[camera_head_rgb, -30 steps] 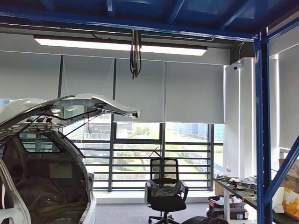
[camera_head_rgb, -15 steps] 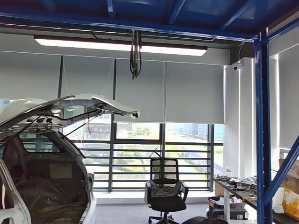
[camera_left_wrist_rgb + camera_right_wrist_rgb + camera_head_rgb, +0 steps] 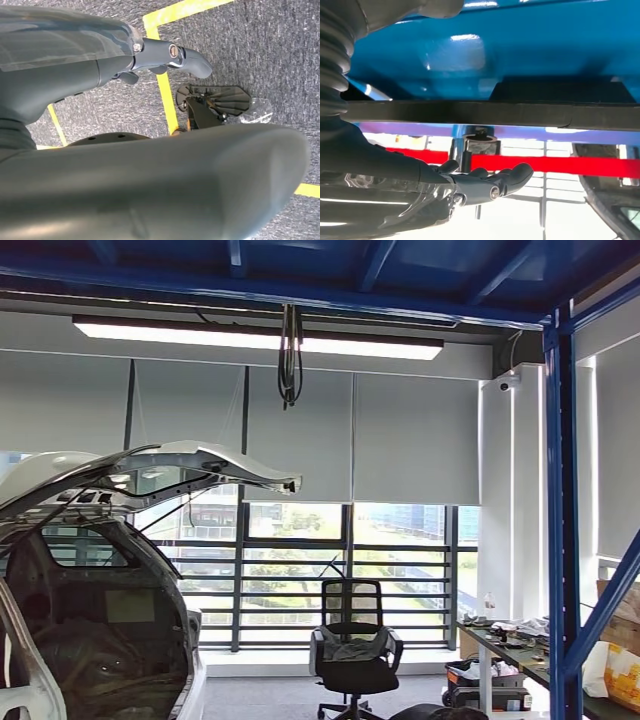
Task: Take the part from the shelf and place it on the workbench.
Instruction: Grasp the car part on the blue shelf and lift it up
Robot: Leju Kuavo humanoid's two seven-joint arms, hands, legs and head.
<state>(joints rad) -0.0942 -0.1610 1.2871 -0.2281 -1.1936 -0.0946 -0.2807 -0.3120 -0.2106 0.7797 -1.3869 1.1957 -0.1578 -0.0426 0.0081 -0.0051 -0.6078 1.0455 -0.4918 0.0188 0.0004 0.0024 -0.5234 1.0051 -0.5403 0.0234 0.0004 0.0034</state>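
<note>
left wrist: left hand (image 3: 158, 150) empty.

left hand (image 3: 151, 55) seemingly empty, right hand (image 3: 478, 182) extended (empty)

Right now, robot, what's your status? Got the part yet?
Left hand empty, over floor. Right hand empty, under blue beam. No part seen. Head faces car, chair.

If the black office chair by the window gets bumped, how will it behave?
The office chair sits on a wheeled star base, so it would likely roll. Its seat probably swivels. The cloth draped loosely on the seat looks floppy and may slide off.
</note>
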